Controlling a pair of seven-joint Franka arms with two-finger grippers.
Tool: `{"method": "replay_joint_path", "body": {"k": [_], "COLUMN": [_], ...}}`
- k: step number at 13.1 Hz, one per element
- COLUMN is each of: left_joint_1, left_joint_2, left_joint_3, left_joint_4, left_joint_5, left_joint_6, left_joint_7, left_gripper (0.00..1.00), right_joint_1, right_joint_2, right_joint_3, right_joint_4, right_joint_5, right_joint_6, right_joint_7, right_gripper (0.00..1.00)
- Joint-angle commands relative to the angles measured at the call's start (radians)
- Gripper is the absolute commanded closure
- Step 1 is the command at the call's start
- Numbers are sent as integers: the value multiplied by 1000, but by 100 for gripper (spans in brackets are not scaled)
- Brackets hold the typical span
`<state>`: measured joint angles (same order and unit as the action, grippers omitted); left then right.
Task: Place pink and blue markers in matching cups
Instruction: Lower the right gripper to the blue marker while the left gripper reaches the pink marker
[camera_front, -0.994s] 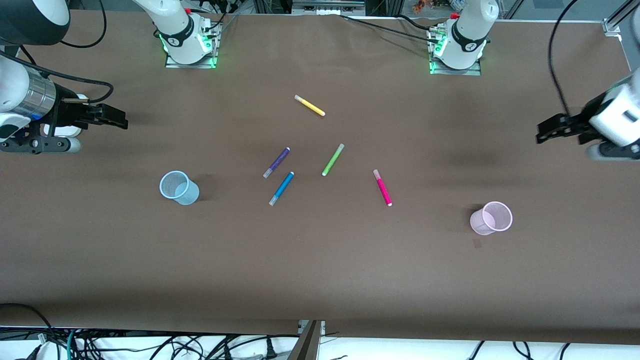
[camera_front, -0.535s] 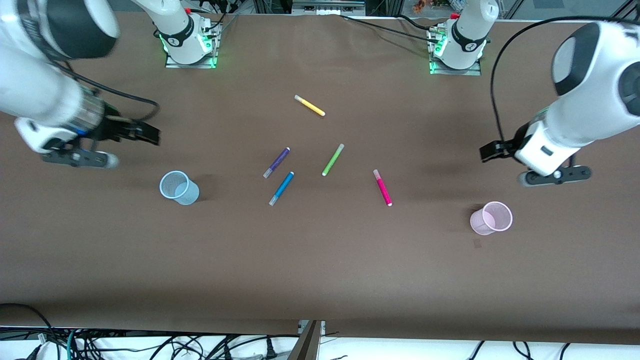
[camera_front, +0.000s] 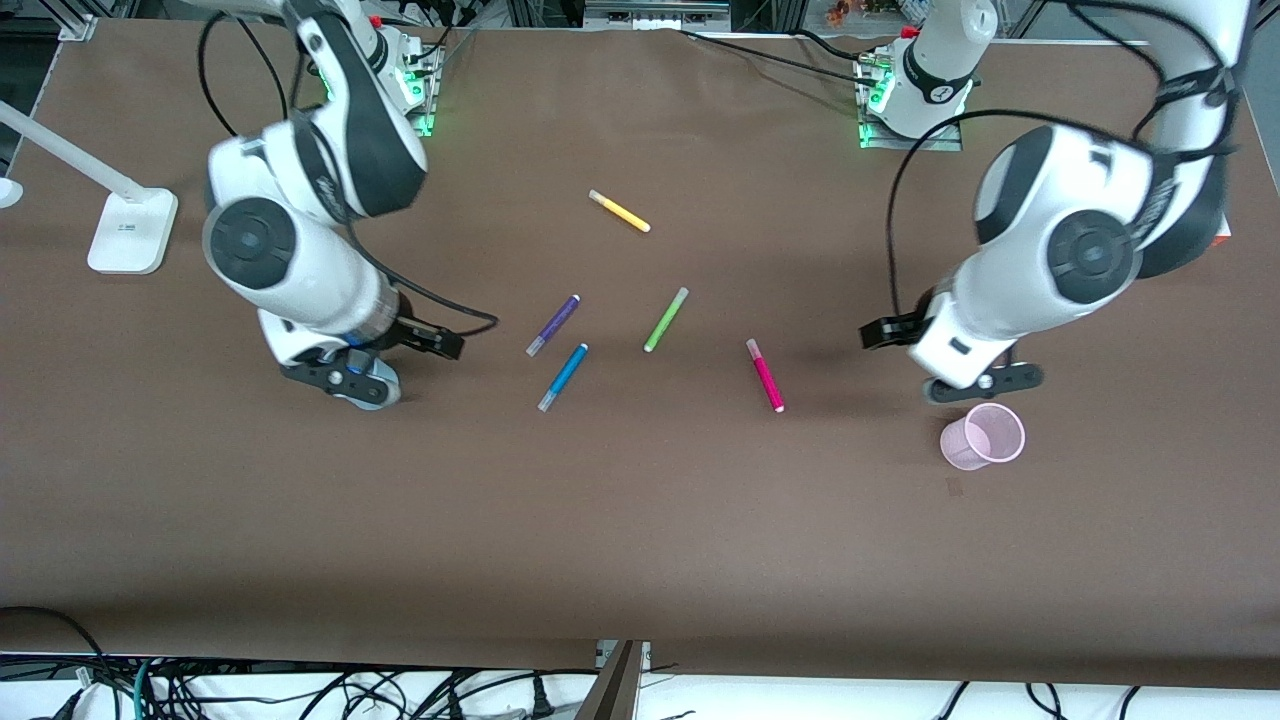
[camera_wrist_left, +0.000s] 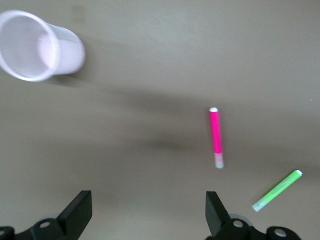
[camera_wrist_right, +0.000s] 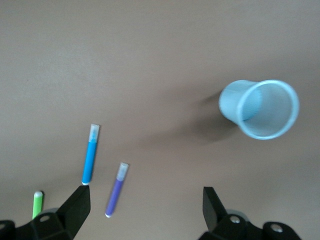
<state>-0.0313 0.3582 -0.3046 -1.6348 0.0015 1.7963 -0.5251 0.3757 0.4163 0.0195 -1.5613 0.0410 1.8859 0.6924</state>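
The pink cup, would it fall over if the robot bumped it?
Probably. The pink cup is see-through plastic, so it looks thin and light, and a nudge would likely slide or tip it. It is empty in the left wrist view, with nothing to weigh it down. Tipped on its round tapered side, it might roll in a curve.

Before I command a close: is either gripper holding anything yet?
Nothing is held. Left gripper is open over bare table near the magenta-pink felt marker; right gripper is open near the sky-blue felt marker.
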Motion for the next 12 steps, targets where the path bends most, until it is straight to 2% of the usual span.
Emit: {"method": "replay_joint_path", "body": {"k": [1, 3, 7, 9, 11, 12], "left_joint_1": [-43, -128, -165, -203, -202, -200], "left_joint_2": [117, 171, 241, 246, 246, 243], "left_joint_3": [-27, -22, -22, -16, -21, -22], "left_joint_4": [12, -5, -22, -77, -143, -187], "left_joint_5": [12, 23, 55, 66, 179, 186], "left_joint_6": [34, 148, 274, 334, 375, 453], "left_joint_7": [-74, -165, -187, -197, -199, -210], "left_gripper": [0, 0, 0, 0, 0, 0], "right_joint_1": [58, 103, 161, 166, 166, 166], "right_joint_2": [85, 146, 252, 297, 325, 337], "right_joint_3": [-4, -6, -6, -4, -4, -4], "right_joint_4": [13, 13, 13, 15, 17, 20], "right_joint_5": [-6, -9, -9, -4, -3, 8], "right_joint_6": [80, 143, 292, 364, 409, 418], "right_joint_7": [106, 174, 284, 292, 291, 286], "right_gripper": [1, 1, 1, 1, 1, 1]}}
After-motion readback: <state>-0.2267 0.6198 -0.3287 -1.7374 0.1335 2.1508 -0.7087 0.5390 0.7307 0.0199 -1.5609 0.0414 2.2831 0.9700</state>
